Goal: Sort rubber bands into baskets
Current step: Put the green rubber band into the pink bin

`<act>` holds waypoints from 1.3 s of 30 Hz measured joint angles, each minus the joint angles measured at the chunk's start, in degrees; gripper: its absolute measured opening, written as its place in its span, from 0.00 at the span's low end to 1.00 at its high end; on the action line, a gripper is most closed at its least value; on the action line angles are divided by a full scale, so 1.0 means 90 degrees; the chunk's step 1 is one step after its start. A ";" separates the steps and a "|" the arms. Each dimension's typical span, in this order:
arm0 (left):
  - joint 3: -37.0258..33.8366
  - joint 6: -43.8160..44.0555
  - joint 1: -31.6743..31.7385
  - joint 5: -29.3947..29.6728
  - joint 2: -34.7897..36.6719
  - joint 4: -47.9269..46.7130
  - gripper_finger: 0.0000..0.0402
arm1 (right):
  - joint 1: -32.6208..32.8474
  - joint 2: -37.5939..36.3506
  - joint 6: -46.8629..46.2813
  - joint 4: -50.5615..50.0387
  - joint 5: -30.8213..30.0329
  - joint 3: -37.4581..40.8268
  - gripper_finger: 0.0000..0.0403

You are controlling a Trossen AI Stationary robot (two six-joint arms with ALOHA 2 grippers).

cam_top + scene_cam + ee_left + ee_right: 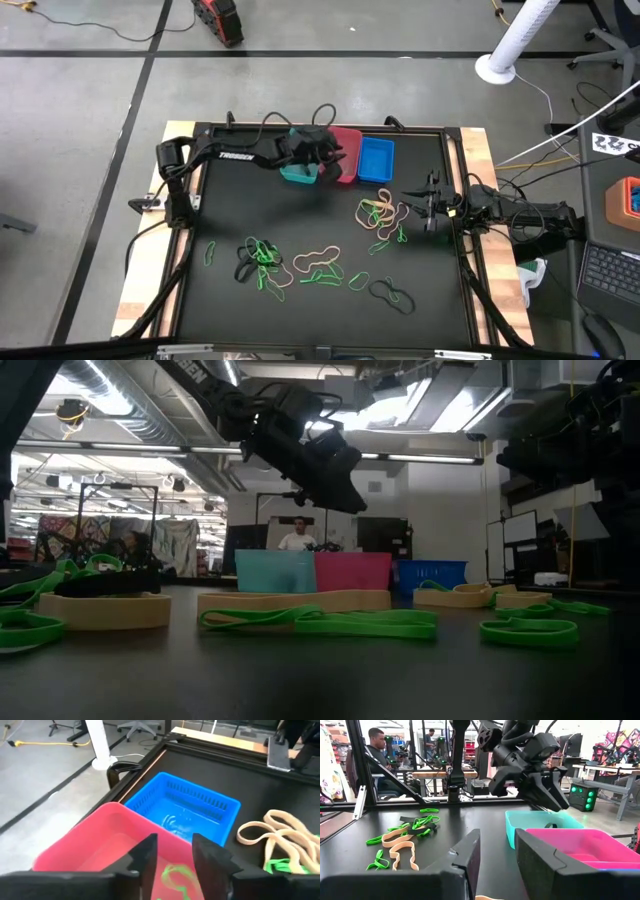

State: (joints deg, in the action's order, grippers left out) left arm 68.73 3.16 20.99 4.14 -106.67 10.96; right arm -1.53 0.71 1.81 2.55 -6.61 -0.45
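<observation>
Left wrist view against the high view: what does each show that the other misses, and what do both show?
Left wrist only: the inside of the red basket, with a green rubber band lying in it under the open left claw.
High view only: the teal basket, the right claw waiting by the table's right edge, and the loose bands near the front.
Both: the blue basket and the tan bands beside it.

The two arms were dark, nearly black, with black cables. The left arm had white letters, maybe reading "Trossen".
</observation>
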 joint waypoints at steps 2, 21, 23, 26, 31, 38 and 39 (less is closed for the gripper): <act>-0.0002 0.0049 -0.0005 -0.0002 0.0000 -0.0005 0.35 | 0.0001 0.0000 0.0000 0.0000 -0.0001 0.0000 0.30; -0.0005 0.0277 -0.1038 -0.0882 0.0781 -0.1966 0.37 | 0.0001 0.0002 0.0000 -0.0005 -0.0004 0.0001 0.30; -0.0005 0.0275 -0.1355 -0.0896 0.0955 -0.2548 0.37 | 0.0001 0.0002 0.0000 -0.0006 -0.0002 -0.0002 0.30; -0.0005 0.0536 -0.1827 -0.0910 0.1135 -0.3554 0.37 | 0.0001 0.0002 0.0000 -0.0007 -0.0002 -0.0001 0.30; -0.0005 0.2553 -0.2457 -0.0911 0.1273 -0.5338 0.37 | 0.0000 0.0005 0.0000 -0.0005 0.0000 0.0000 0.30; -0.0007 0.4095 -0.3132 -0.0899 0.1277 -0.7569 0.37 | 0.0000 0.0005 0.0001 -0.0006 0.0000 -0.0001 0.30; -0.0005 0.4133 -0.3214 -0.0901 0.1277 -0.7783 0.37 | 0.0001 0.0005 0.0001 -0.0005 0.0000 0.0000 0.30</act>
State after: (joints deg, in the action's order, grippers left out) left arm 68.69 40.36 -7.93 -3.97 -95.18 -59.09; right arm -1.52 0.75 1.82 2.50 -6.61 -0.45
